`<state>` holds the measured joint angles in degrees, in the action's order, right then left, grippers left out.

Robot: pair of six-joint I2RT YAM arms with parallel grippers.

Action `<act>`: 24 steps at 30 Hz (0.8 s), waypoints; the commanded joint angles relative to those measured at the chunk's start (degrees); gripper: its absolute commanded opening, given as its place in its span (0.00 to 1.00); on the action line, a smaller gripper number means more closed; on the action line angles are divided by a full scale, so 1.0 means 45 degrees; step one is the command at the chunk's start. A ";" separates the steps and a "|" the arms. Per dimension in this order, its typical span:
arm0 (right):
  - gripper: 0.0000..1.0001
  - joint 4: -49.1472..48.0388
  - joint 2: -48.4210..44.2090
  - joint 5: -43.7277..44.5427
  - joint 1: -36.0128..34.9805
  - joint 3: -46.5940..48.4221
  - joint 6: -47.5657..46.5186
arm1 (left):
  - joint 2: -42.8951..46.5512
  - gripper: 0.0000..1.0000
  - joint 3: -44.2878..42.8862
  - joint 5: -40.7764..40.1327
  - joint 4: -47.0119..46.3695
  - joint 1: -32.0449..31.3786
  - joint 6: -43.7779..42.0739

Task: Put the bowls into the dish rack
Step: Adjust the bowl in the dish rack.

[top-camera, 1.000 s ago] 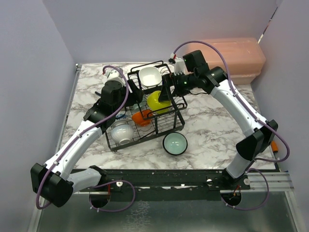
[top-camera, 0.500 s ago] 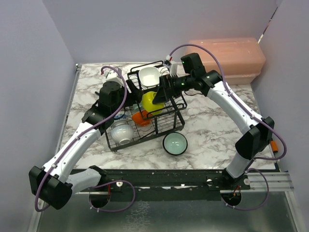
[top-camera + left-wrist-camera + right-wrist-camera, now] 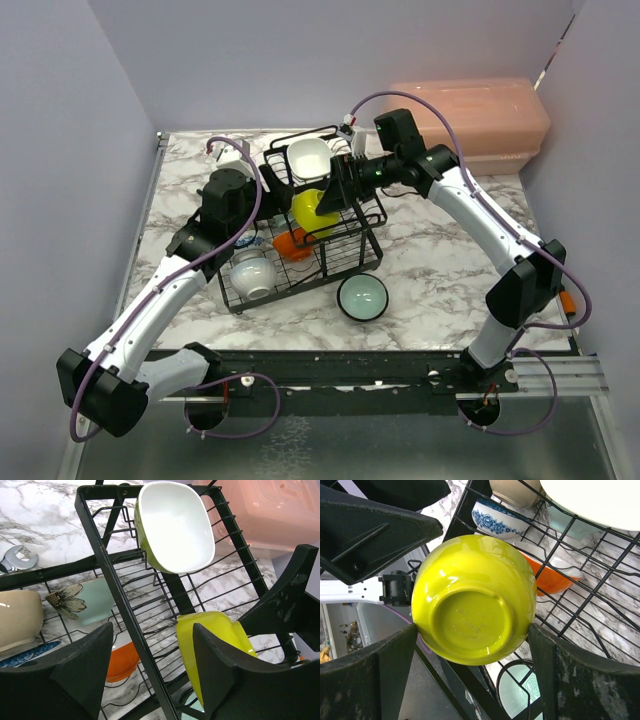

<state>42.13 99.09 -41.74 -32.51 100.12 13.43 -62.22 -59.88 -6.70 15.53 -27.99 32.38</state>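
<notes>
My right gripper (image 3: 472, 628) is shut on the yellow-green bowl (image 3: 472, 602), its fingers pressing both sides, bottom towards the camera. It holds the bowl tilted over the middle of the black dish rack (image 3: 350, 262). In the rack sit a white bowl (image 3: 309, 158) on the upper shelf, an orange bowl (image 3: 290, 243), a blue-patterned bowl (image 3: 497, 520) and a beige bowl (image 3: 17, 617). A pale teal bowl (image 3: 362, 297) stands on the table just in front of the rack. My left gripper (image 3: 152, 630) hangs open over the rack's left side, a rack bar between its fingers.
A pink translucent lidded box (image 3: 480, 115) stands at the back right. A metal wrench (image 3: 17, 560) lies on the marble table left of the rack. Grey walls close in the table on the left, back and right.
The right gripper has carried the yellow-green bowl a little to the left over the rack. The left arm has shifted slightly leftward.
</notes>
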 commanded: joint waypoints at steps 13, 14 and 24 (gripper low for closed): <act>0.89 0.0613 -0.0089 0.1174 -0.1115 0.0862 -0.1160 | -0.0002 0.68 -0.0572 -0.0769 -0.0041 -0.0011 -0.0879; 0.89 0.0435 -0.0235 0.1236 -0.1115 0.0777 -0.1150 | -0.0054 0.68 -0.0642 -0.0776 -0.0058 -0.0011 -0.0913; 0.91 -0.0891 -0.0437 0.0058 -0.1120 0.0194 -0.0430 | -0.0260 0.68 -0.0830 -0.0602 -0.0060 -0.0011 -0.1041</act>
<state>42.48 97.97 -35.81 -35.90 101.93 9.39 -63.24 -62.04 -8.64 15.51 -27.99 28.84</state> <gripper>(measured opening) 0.911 0.682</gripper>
